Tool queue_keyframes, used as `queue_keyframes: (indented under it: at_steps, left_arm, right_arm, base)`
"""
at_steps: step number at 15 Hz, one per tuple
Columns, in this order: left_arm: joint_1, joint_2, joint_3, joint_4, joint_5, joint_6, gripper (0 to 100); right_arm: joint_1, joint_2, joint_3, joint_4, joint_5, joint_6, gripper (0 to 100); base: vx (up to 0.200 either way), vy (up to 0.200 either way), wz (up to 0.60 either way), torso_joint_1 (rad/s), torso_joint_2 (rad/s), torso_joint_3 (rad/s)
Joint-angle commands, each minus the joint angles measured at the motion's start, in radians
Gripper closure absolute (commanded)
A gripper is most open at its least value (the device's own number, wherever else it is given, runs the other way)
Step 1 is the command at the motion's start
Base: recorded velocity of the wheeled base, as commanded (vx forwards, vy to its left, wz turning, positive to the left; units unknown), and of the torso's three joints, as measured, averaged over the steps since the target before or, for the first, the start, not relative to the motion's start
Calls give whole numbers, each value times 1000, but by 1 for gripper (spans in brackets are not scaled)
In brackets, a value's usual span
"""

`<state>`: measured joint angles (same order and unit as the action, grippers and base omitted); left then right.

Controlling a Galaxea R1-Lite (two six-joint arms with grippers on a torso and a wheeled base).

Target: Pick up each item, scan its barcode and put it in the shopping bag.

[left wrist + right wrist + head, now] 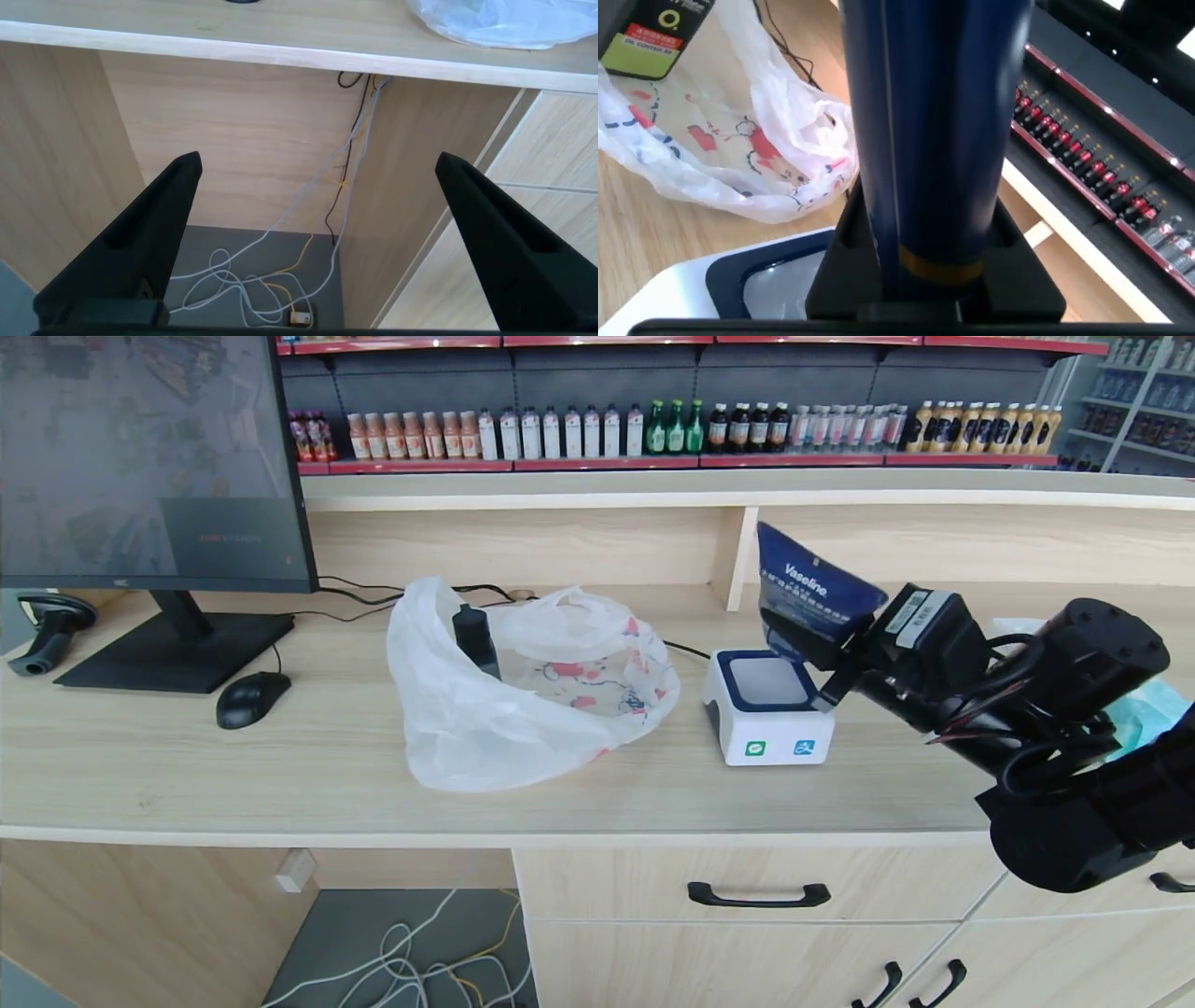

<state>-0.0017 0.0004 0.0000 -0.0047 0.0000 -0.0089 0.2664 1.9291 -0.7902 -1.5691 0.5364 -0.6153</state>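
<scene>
Right tool (pixel 814 651): my jaws are clamped tight on the lower end of the blue tube (pixel 810 586).
Blue tube: tilted with its wide flat end up, held in the air over the scanner (pixel 770 714), at about 1 o'clock from its window.
Scanner: a white box on the surface (pixel 280 775), near the shopping bag (pixel 448 728) at its 3 o'clock.
Shopping bag: white with a red print, slumped on the surface with its mouth open. A dark bottle (pixel 474 637) stands inside at its 11 o'clock.
Left tool (pixel 318 243): my fingers are spread wide and hold nothing, below the surface's front edge, facing loose cables (pixel 252 280).
Teal thing (pixel 1144 714): at 3 o'clock from the scanner, perhaps a soft pack; my arm hides most of it.
Mouse (pixel 252 698): at 9 o'clock from the bag, apart from it.
</scene>
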Motion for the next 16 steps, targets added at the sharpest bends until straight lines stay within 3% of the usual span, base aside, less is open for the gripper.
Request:
queue_keyframes:
  at_steps: [1,5,8,11,16]
  left_arm:
    - [0,0,0,0,0,0,0]
    - [0,0,0,2,0,1,0]
    - [0,0,0,2,0,1,0]
    - [0,0,0,2,0,1,0]
    - [0,0,0,0,0,1,0]
  right_arm:
    - [7,-61,2,-2,-52,46,100]
    - [10,-110,9,-2,-257,312,100]
    - [2,-114,-1,-2,-312,456,100]
    - [19,-114,14,-2,-541,574,100]
    - [22,-118,52,-2,-570,632,100]
  base:
    - [0,0,0,0,0,0]
    - [0,0,0,0,0,0]
    - [0,0,0,0,0,0]
    - [0,0,0,0,0,0]
    - [-120,0,0,1,4,2]
